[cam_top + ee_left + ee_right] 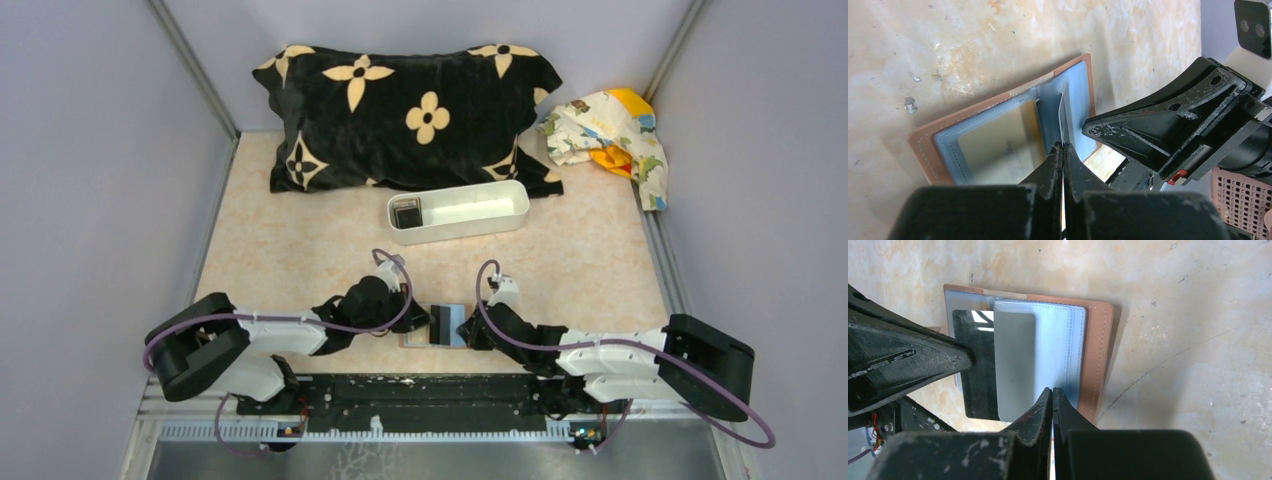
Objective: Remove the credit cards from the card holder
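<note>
The card holder (447,322) lies open on the table between my two grippers, brown rim and light blue inside (950,145) (1098,350). A dark credit card (975,365) and a grey card (1015,360) stick out of its slot pocket toward the left. My left gripper (425,322) (1063,146) is shut on the dark card's outer edge, seen edge-on (1062,117) in the left wrist view. My right gripper (470,330) (1052,390) is shut, its tips resting on the holder's blue pocket side.
A long white tray (470,232) stands behind the holder with a dark card (406,213) in its left end. A black flowered pillow (410,115) and a crumpled cloth (610,135) lie at the back. Grey walls close in both sides.
</note>
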Tool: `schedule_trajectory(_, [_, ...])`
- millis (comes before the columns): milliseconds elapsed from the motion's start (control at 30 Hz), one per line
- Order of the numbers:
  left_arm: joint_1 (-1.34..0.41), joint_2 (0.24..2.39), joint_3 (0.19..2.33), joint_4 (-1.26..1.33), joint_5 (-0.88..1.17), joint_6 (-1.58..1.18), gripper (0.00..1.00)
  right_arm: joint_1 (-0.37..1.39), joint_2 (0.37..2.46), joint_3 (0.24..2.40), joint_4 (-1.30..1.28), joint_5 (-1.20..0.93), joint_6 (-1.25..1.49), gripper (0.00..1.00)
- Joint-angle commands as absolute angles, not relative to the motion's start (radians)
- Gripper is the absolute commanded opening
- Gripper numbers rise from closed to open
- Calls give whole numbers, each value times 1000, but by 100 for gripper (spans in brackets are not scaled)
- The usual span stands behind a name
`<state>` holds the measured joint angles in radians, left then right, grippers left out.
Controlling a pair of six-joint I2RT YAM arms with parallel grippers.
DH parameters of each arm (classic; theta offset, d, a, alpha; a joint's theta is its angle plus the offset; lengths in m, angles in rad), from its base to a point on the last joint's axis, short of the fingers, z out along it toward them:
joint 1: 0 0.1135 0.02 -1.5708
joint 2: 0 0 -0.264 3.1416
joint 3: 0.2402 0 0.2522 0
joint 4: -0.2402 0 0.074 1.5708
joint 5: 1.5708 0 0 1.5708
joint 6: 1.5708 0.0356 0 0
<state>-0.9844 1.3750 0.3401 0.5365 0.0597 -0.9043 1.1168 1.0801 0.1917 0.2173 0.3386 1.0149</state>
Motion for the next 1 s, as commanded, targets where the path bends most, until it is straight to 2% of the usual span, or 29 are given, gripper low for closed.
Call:
schedule_trajectory(0, [-974,1332,321,512,43,-876,0,1098,1065,158,108,355,1000,0])
schedule_trajectory(433, [-912,1072,270,381,-19,-783,0,1085,1066,169,107,354,977,0])
schedule_trajectory(633, [-867,1015,239,451,60,-786,0,1085,1032,188,138,336,919,0])
schedule_trajectory(800, [-821,992,196,612,220,-739,0,1078,888,221,183,293,786,0])
schedule_trajectory(833, [-817,994,195,629,243,-722,0,1075,856,237,171,288,751,5])
schedule_trajectory(967, [-815,989,196,674,358,-636,0,1060,771,326,85,266,585,37])
